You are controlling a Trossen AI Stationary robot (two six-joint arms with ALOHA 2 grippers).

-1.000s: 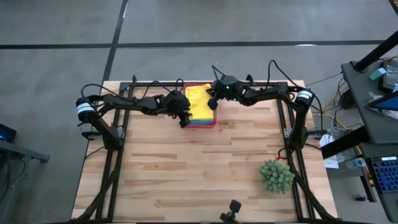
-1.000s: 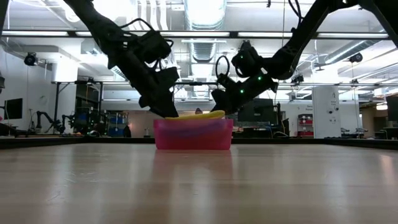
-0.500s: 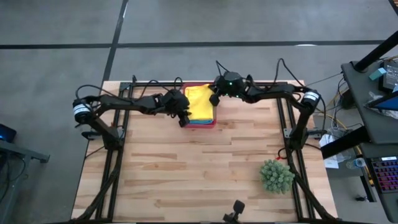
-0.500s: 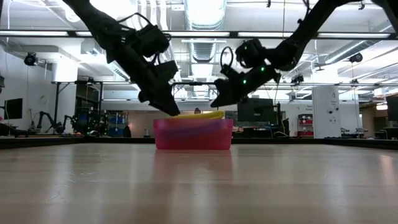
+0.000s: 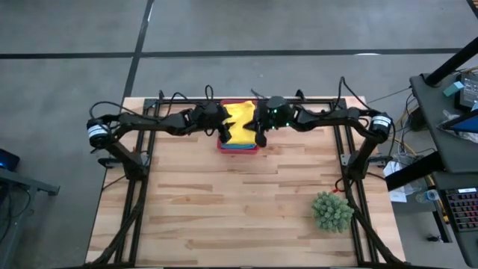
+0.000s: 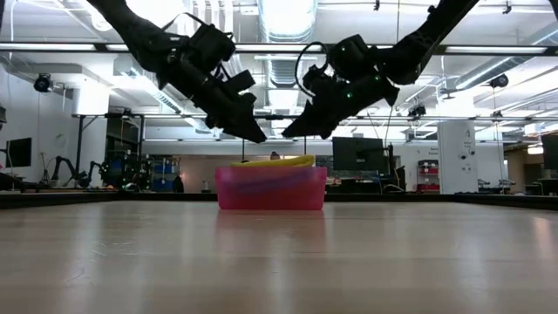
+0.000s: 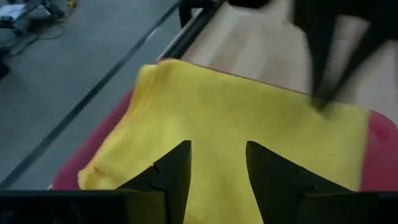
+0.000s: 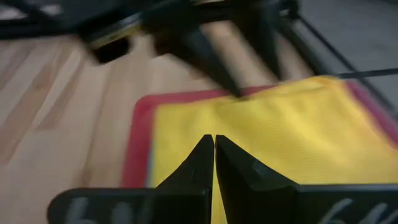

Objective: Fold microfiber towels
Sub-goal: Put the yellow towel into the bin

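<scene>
Yellow towel (image 5: pixel 239 122) tops the stack in the pink tray (image 5: pixel 237 146) at the table's far edge, left gripper (image 5: pixel 222 128) part-open and empty above its left side, right gripper (image 5: pixel 259 134) shut and empty above its right, both equally near, cloth directly beneath.

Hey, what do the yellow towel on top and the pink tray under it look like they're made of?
Yellow towel: soft matte cloth, probably microfiber, with a fine woven texture and limp edges. Pink tray: looks like translucent plastic; its wall is smooth, rigid and slightly see-through.
</scene>
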